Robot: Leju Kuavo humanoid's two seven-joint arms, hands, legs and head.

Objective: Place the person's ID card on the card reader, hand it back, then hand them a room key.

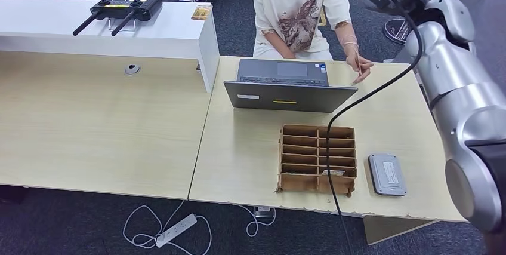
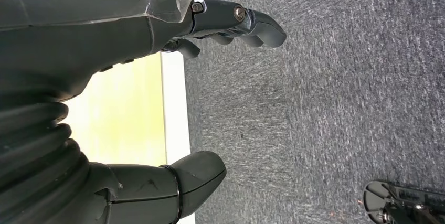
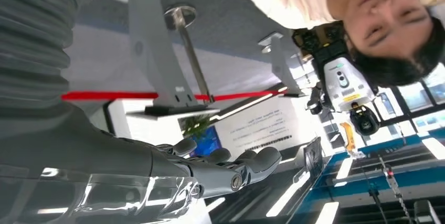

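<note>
Right hand: raised at 1 o'clock, fingers extended, empty.
Left hand: fingers apart, empty.
Card reader: desk, 4 o'clock.
ID card: cannot tell.

A: What's on the desk?
B: An open laptop near its far edge, and a brown compartment box toward the near edge.
A: And further back?
B: A controller with two antennas sits on the white counter; a power strip lies on the carpet.
</note>
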